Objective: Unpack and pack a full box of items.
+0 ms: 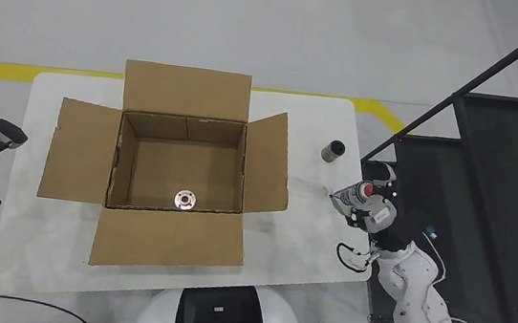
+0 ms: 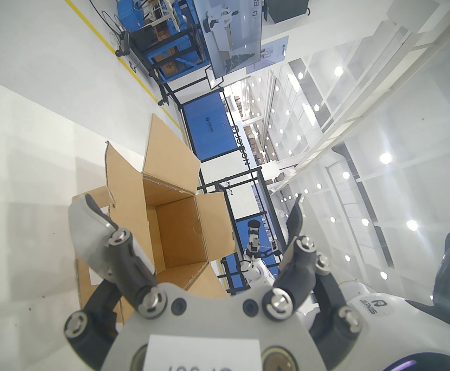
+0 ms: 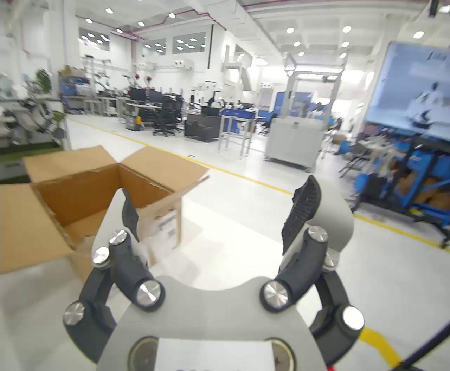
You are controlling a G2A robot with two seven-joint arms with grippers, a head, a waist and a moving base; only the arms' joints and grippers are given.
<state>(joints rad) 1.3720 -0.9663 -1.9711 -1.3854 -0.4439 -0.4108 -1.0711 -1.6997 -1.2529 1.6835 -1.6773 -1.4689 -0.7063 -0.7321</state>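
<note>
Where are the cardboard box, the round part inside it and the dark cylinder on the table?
cardboard box (image 1: 187,91), top view, on its far flap.
round part (image 1: 185,197), top view, on its middle.
dark cylinder (image 1: 333,152), top view, on its body.

Left gripper (image 2: 191,210): grey plate, black links, silver screws.

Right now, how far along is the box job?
Unpacking looks nearly done: the box stands open and a dark cylinder sits on the table beside it. Nothing is in hand; the left gripper and right gripper are open and empty. Left: one small round item inside the box, then repacking.
</note>
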